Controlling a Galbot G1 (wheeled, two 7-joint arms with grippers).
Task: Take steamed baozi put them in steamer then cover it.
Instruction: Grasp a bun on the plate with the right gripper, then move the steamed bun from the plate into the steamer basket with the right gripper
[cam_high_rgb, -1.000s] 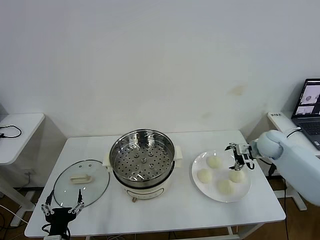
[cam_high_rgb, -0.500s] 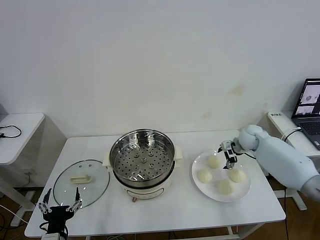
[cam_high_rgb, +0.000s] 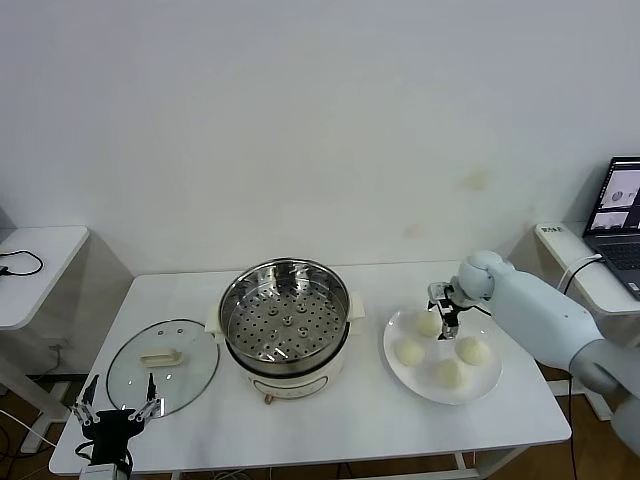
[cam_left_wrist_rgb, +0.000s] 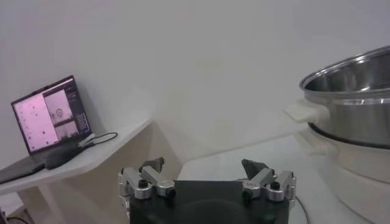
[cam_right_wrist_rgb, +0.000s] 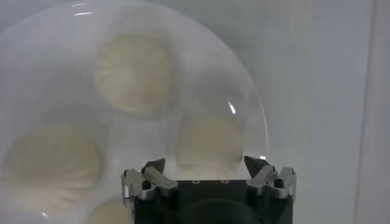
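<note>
At the near left edge of the white worktop (cam_high_rgb: 330, 420), the left tool (cam_high_rgb: 113, 413) hangs idle with its fingers spread wide, holding nothing. Just beyond it a glass lid (cam_high_rgb: 162, 365) lies flat on the worktop, left of the steamer (cam_high_rgb: 285, 318), so the covering step is not yet done.

The steamer stands at the middle of the worktop, its perforated steel floor bare: no baozi has gone in. All four baozi sit on the white plate (cam_high_rgb: 400, 378) to the right, well apart from the steamer. One (cam_high_rgb: 450, 373) lies nearest, one (cam_high_rgb: 410, 351) at the plate's left, one (cam_high_rgb: 472, 349) at its right, and the fourth (cam_high_rgb: 429, 324) at the far side.

Over that far baozi the right tool (cam_high_rgb: 444, 313) hovers, pointing down. The right wrist view shows its fingertips apart with a baozi (cam_right_wrist_rgb: 209, 143) lying between and below them; nothing is gripped, and whether the tips touch the dough cannot be told.

Judged from this, the task is at its very start: the first pick is being lined up, and four transfers and the lid remain.

Beyond the worktop's right end, a laptop (cam_high_rgb: 622, 212) glows on a side desk.
</note>
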